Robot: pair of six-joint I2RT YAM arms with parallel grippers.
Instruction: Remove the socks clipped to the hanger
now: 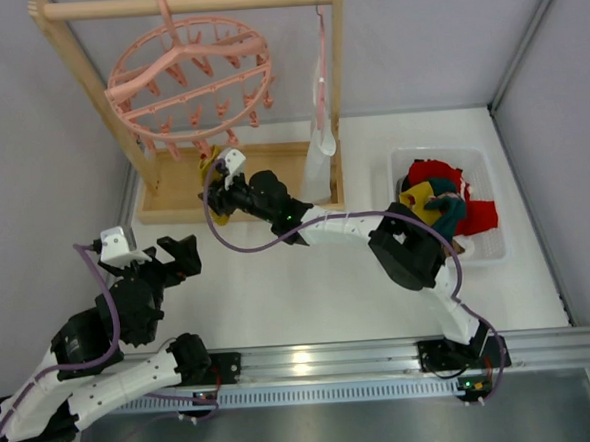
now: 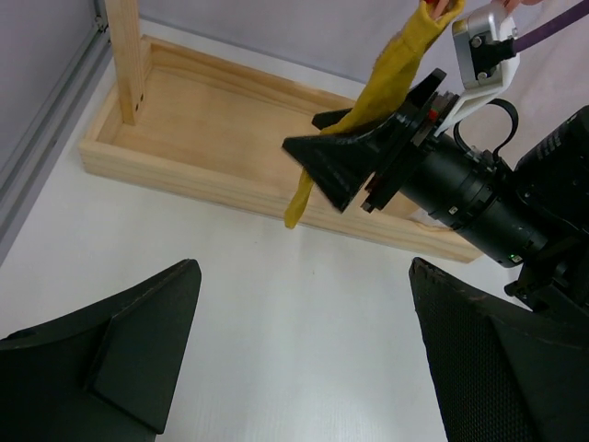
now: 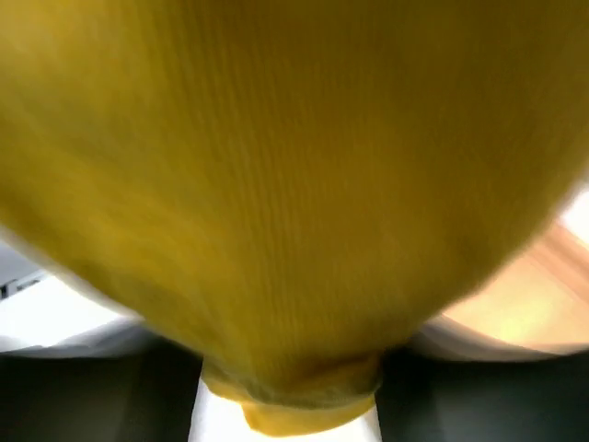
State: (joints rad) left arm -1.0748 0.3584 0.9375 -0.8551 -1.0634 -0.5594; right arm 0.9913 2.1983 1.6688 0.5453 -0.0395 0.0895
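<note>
Right arm is closing on the yellow sock, and the peg hasn't let go yet by the looks of it

Nearest in, the left gripper [image 1: 173,260] sits well short of the wooden rack [image 1: 168,194], fingers spread wide with nothing in them; right at the rack's front edge the right gripper [image 2: 322,152] is closing on the yellow sock [image 2: 391,87] about halfway down; the sock's mustard, ribbed, hanging long-ways and a bit slanted toward the rack's base, loose end dangling below the fingers; its top runs up to a peg [image 1: 204,148] on the pink hanger [image 1: 191,82] under the rack's rail, so I'd guess the pull goes down and away along the sock's length; right arm's clearly the nearer one; off to the rack's right a bin [image 1: 441,151] holds other socks [image 1: 437,169].
</note>
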